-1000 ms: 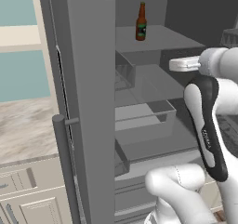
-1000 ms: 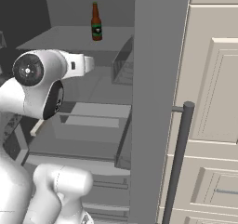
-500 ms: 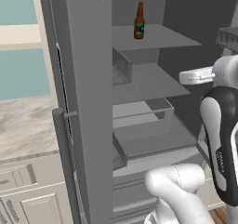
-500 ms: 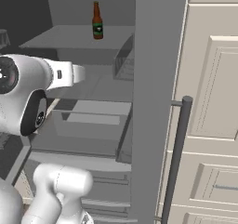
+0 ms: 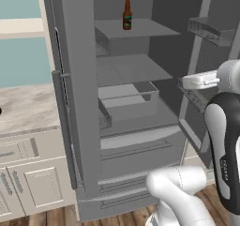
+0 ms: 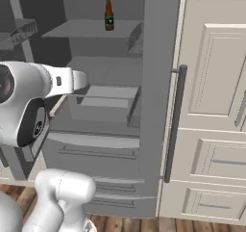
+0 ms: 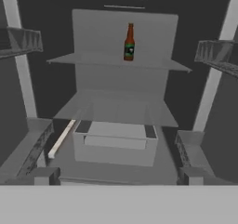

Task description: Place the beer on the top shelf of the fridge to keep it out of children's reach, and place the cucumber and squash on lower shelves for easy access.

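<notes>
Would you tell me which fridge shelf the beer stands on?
The top shelf: the beer stands upright on it, while the lower shelves hold no bottle.

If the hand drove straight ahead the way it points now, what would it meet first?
Probably the fridge's shelf just below the top shelf, or the back wall behind it; the beer stands higher. Depth is unclear.

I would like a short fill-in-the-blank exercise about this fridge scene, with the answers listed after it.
1. The beer stands on the ____ shelf of the fridge.
2. The beer stands ____, not lying on its side.
3. The fridge doors are ____.
4. The shelf directly below the beer holds ____.

Answers: top; upright; open; nothing
</notes>
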Controlling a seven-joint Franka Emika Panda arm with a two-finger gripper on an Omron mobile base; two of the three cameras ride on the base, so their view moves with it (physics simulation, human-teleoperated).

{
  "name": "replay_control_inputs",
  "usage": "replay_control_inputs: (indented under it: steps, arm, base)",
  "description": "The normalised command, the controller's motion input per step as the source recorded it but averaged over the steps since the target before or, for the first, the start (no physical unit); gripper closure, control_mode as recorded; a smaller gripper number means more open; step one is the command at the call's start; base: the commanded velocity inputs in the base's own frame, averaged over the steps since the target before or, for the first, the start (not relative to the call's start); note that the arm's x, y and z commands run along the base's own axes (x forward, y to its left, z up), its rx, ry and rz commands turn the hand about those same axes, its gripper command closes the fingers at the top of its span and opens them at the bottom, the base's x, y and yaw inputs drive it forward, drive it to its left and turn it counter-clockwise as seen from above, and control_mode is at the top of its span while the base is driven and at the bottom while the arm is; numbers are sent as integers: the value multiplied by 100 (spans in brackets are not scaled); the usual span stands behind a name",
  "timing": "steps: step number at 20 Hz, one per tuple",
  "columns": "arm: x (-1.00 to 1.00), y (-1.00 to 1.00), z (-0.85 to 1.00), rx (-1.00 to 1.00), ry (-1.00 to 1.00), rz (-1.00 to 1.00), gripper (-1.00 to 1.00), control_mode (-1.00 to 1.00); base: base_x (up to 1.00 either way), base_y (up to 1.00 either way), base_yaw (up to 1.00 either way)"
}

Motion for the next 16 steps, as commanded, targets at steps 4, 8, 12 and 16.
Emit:
replay_control_inputs:
  steps: [4,8,12,16]
  arm:
    - [0,0,0,0,0,0,-100,100]
    - [0,0,0,0,0,0,-100,100]
    - [0,0,0,0,0,0,-100,100]
    - [0,0,0,0,0,0,-100,100]
  base:
    - [-62,2,0]
    - [-53,29,0]
    - [-36,62,2]
    - [-22,88,2]
